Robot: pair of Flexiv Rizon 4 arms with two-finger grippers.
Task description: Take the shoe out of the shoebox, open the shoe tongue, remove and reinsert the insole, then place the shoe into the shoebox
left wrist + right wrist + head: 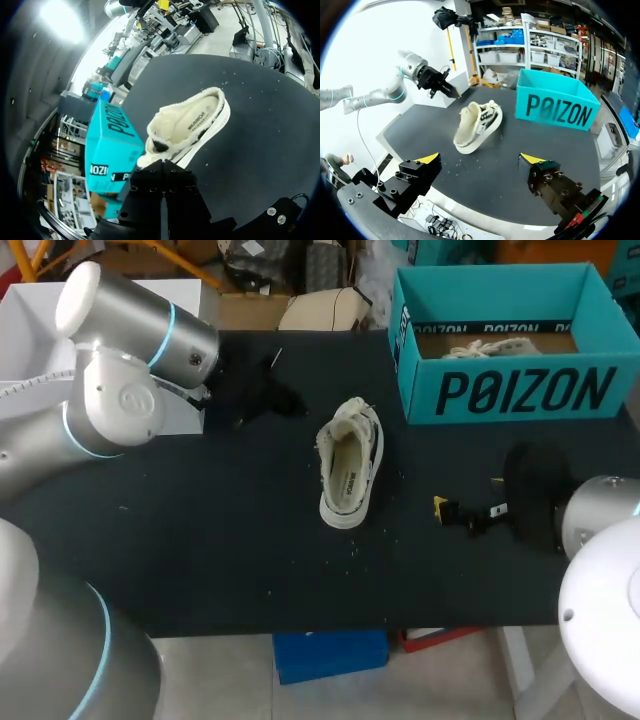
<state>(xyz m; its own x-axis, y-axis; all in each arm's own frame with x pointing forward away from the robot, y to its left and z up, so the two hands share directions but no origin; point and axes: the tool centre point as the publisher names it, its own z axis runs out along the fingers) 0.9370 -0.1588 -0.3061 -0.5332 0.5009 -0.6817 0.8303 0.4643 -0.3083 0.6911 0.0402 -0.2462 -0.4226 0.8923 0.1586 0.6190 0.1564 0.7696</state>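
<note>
A white low-top shoe point(350, 468) stands on its sole in the middle of the black table, its insole showing inside. The teal shoebox point(505, 390) sits open at the back right. My left gripper point(272, 396) hangs to the left of and behind the shoe, shut on nothing; in its own view its black fingers point(162, 175) meet, with the shoe point(187, 125) just ahead and the shoebox point(112, 145) beyond. My right gripper point(468, 502) is raised to the right of the shoe, wide open and empty. In its view point(480, 159) the shoe point(477, 125) lies ahead of it.
Something white, like laces or a second shoe point(490, 340), lies inside the shoebox point(555, 102). Small light crumbs dot the black table point(220, 540) around the shoe. My left arm point(395, 90) comes in across the table's far side in the right wrist view.
</note>
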